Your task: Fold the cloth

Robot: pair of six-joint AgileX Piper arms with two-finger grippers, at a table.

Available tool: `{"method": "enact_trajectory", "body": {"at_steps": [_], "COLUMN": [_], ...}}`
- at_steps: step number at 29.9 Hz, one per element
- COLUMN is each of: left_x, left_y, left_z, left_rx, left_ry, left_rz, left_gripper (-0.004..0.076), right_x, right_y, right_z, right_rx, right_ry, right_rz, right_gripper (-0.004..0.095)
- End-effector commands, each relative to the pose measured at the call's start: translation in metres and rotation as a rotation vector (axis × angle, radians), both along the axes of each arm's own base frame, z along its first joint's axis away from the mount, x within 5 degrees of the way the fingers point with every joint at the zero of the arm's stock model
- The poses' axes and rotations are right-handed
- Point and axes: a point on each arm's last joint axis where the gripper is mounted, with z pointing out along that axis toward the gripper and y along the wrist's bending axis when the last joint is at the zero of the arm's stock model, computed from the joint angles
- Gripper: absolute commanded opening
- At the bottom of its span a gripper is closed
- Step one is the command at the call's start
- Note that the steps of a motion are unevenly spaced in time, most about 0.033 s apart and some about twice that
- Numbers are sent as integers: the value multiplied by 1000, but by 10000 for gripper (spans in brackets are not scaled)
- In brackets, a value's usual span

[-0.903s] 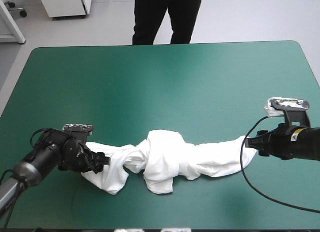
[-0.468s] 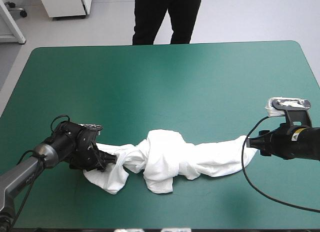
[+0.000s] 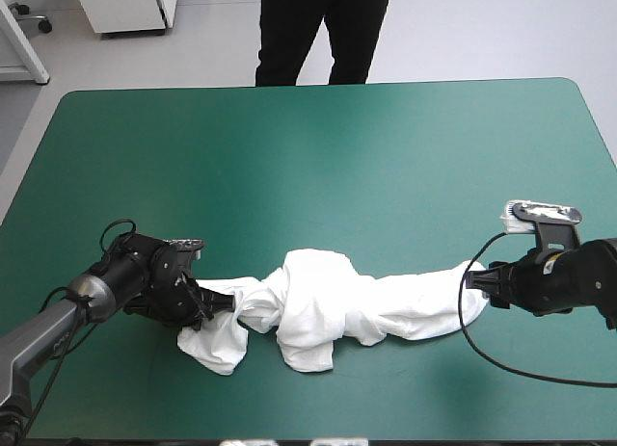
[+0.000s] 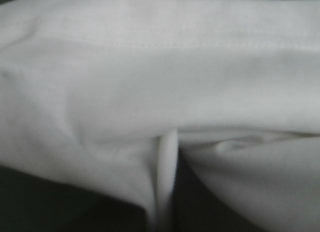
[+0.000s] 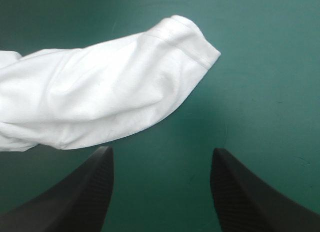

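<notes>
T-shirt (image 3: 318, 306): white, crumpled into a long twisted heap, stretched from left to right across the near half of the teal-green cover (image 3: 318, 147). Bulkiest at the middle, with rolled folds piled there; thinner toward both ends, a flatter flap spreading toward the near edge at the left end.

Left gripper (image 3: 220, 301): low on the cover at the heap's left end, pushed in among the folds. All but closed, with a narrow ridge of fabric (image 4: 165, 177) pinched between the dark fingers. Nearly nothing else in that wrist view but white cloth, crossed by a stitched hem line.

Right gripper (image 5: 161, 152): at the heap's right end, well above the table, about half open and holding nothing, with only bare cover between the black fingers. Hemmed sleeve end (image 5: 192, 39) lying flat just ahead of it, apart from both fingers, the rest of the sleeve trailing off toward the middle of the heap.
</notes>
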Motion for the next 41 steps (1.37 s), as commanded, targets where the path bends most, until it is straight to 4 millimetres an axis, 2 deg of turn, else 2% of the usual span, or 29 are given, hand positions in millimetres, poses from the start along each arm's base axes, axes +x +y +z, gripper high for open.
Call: {"method": "enact_trajectory", "body": {"at_steps": [1,7,14,21,25,28,31,33,37,41], "left_x": [6,6,6,6,6,6,9,14,28,39], "left_y": [8,8,8,8,8,8,7,6,3,2], "left_z": [-9,-9,-9,-9,-9,-8,-5,1,30,79], "left_rx": [84,86,86,86,86,85,82,81,78,69], "left_ry": [-40,-41,-41,-41,-41,-43,-54,-67,-157,-307], "left_rz": [-48,-50,-50,-53,-53,-53,-52,-52,-58,-65], "left_gripper": [-4,-4,-4,-4,-4,-4,-4,-4,-4,-4], "right_x": [16,32,35,49,58,63,66,66,66,66], "right_y": [2,9,15,20,27,35,38,38,38,36], "right_z": [-16,-58,-101,-127,-144,-153,-156,-155,-134,-88], "right_rx": [9,45,127,151,207,271,303,300,287,265], "right_ry": [-20,85,120,153,225,248,249,243,197,69], "right_rz": [-23,-32,-56,-68,-65,-14,-13,7,60,103], "right_gripper": [550,550,550,548,485,345,104,-15,-12,-12]}}
